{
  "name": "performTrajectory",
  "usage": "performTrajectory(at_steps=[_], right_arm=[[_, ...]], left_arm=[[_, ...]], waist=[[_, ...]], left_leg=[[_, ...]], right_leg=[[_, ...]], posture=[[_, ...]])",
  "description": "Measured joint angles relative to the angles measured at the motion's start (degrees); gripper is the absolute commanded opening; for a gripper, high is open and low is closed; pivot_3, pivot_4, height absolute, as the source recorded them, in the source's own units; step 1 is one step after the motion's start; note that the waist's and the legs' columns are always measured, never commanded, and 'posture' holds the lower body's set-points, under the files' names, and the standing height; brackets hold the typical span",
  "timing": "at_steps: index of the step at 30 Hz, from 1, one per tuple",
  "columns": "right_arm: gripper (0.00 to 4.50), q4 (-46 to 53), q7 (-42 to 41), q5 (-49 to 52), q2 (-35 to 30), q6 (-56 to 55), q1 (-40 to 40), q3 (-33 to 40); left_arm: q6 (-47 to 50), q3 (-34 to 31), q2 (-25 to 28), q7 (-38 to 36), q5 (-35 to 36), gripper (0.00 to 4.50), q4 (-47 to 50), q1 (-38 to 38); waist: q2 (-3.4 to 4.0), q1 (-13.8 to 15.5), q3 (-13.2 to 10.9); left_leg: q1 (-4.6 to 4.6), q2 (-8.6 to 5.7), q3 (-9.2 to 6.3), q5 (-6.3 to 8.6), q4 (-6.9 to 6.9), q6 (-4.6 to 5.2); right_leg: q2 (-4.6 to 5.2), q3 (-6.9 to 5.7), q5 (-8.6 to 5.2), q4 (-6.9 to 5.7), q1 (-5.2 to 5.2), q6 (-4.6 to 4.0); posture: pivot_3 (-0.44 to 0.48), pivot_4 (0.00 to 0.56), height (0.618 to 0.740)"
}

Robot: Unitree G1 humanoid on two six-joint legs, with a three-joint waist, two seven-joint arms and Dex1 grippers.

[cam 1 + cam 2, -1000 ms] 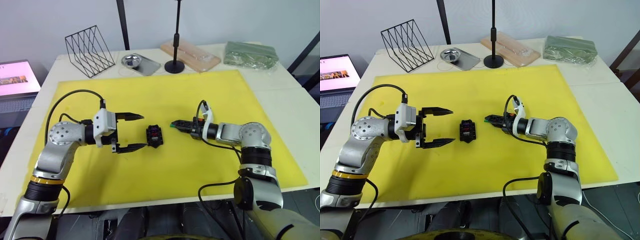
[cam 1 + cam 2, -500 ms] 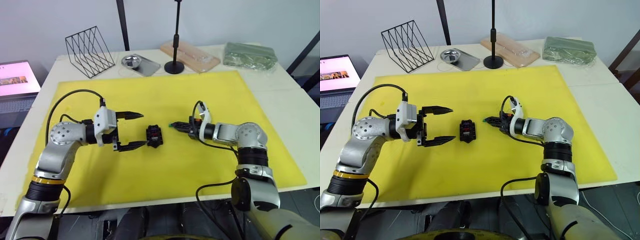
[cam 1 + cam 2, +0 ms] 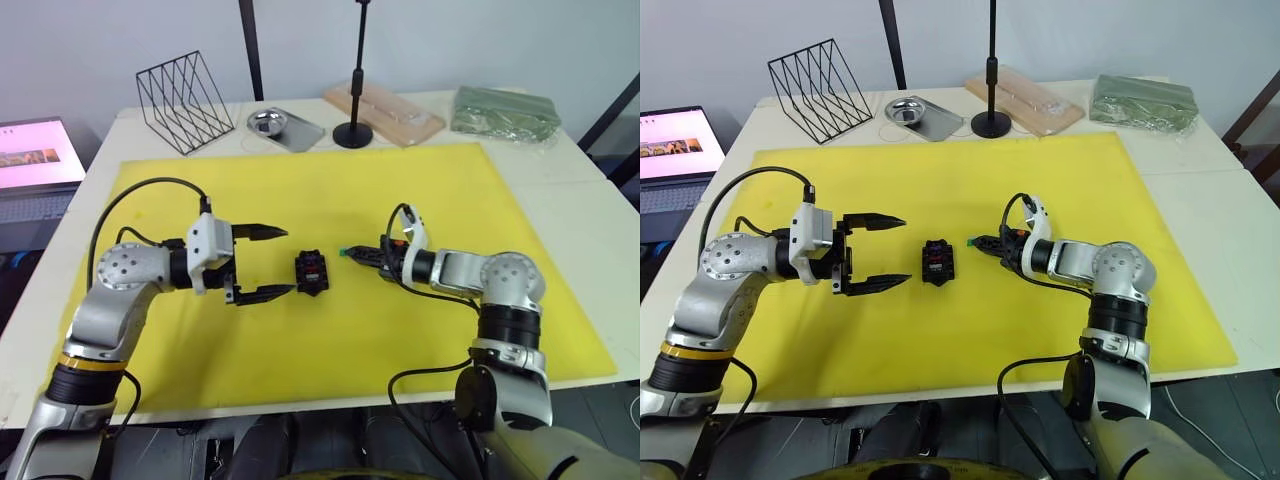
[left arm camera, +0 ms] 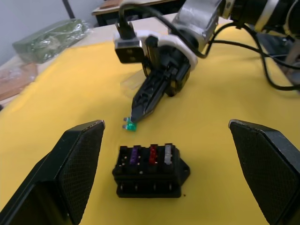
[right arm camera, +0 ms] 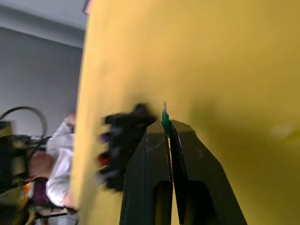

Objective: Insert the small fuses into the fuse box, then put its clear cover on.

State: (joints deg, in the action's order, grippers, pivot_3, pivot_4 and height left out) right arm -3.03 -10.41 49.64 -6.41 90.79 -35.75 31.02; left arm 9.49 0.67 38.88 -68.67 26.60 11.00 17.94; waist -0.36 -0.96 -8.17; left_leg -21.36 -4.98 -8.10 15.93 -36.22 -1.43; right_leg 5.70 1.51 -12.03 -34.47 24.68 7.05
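Note:
The black fuse box (image 3: 312, 271) lies on the yellow mat (image 3: 300, 190) between my two grippers. Purple, red and grey small fuses (image 4: 150, 154) stand in its top slots. My left gripper (image 3: 288, 261) hangs open just left of the box, one finger on each side of the line to it, touching nothing. My right gripper (image 3: 350, 253) is shut on a green fuse (image 4: 130, 125), whose tip is a short way right of the box and just above the mat. A faint transparent shape (image 4: 127, 84) beside the right gripper may be the clear cover.
A black wire rack (image 3: 180, 98), a small metal tray (image 3: 283, 127), a black stand (image 3: 353, 130), a wrapped wooden board (image 3: 385, 108) and a green bundle (image 3: 503, 110) line the table's far edge. A laptop (image 3: 38, 155) sits off to the left.
My right gripper with the green fuse has edged slightly closer to the fuse box. The left gripper has stayed put and open.

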Motion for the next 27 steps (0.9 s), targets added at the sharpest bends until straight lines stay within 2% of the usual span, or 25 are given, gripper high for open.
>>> performTrajectory(at_steps=[5,8,11,14,16,17,19,27], right_arm=[[0.01,16.26,20.39,5.85,13.47,1.4,4.89,9.43],[0.01,24.66,33.98,13.41,13.52,1.38,6.85,12.58],[0.01,26.94,43.86,22.4,13.54,0.75,7.47,12.85],[0.01,26.63,60.63,39.91,12.65,-9.92,11.8,5.23],[0.01,26.65,70.5,52.77,11.74,-19.86,20.95,-5.16],[0.01,26.31,72.38,54.89,11.54,-21.57,22.89,-7.62],[0.01,27.66,76.3,60.08,7.26,-29.06,24.54,-14.0],[0.01,33.04,73.41,61.97,-3.97,-41.96,30.18,-24.41]], left_arm=[[0.24,-0.52,1.21,-1.02,1.36,4.5,1.59,-2.23],[0.25,-1.51,1.86,-1.27,1.64,4.5,1.79,-3.65],[0.25,-1.57,1.85,-1.29,1.67,4.5,1.98,-3.62],[0.41,-1.43,1.53,-1.21,1.73,4.5,2.91,-3.28],[0.82,-1.47,1.54,-1.22,2.22,4.5,3.43,-3.21],[0.96,-1.48,1.54,-1.22,2.25,4.5,3.43,-3.29],[1.26,-1.38,1.55,-1.3,2.39,4.5,3.81,-3.66],[1.39,-1.46,1.55,-1.03,2.79,4.5,5.15,-5.06]], waist=[[0.27,-0.07,-0.16],[0.4,0.34,-0.24],[0.42,-0.03,-0.25],[0.51,-0.38,-0.3],[0.5,-0.63,-0.29],[0.57,-0.82,-0.35],[0.72,-1.47,-0.51],[0.68,-1.52,-0.49]], left_leg=[[-0.01,0.07,0.02,-0.01,0.01,-0.02],[-0.04,-0.05,0.02,-0.01,0.02,-0.02],[0.04,-0.02,0.07,-0.01,0.03,-0.02],[0.06,0.05,0.08,-0.01,0.11,-0.01],[0.07,0.17,0.05,0.0,0.18,0.0],[0.04,0.17,0.08,0.0,0.17,0.01],[0.05,0.01,0.21,-0.01,0.02,0.02],[0.1,0.13,0.11,0.02,0.04,0.07]], right_leg=[[0.0,0.05,0.0,-0.03,0.04,-0.01],[0.13,0.07,0.0,0.0,0.03,0.01],[0.1,0.07,0.0,-0.02,-0.01,0.01],[0.04,0.07,-0.01,-0.01,0.0,-0.01],[-0.05,0.07,-0.06,0.03,-0.01,-0.05],[-0.05,0.09,-0.06,0.04,0.01,-0.05],[0.09,0.2,-0.03,0.02,-0.03,0.02],[-0.1,0.13,-0.07,0.12,-0.16,0.04]], posture=[[0.0,0.15,0.74],[0.0,0.15,0.74],[0.0,0.15,0.74],[0.0,0.15,0.74],[0.0,0.15,0.74],[0.0,0.15,0.74],[0.0,0.15,0.74],[0.0,0.15,0.74]])
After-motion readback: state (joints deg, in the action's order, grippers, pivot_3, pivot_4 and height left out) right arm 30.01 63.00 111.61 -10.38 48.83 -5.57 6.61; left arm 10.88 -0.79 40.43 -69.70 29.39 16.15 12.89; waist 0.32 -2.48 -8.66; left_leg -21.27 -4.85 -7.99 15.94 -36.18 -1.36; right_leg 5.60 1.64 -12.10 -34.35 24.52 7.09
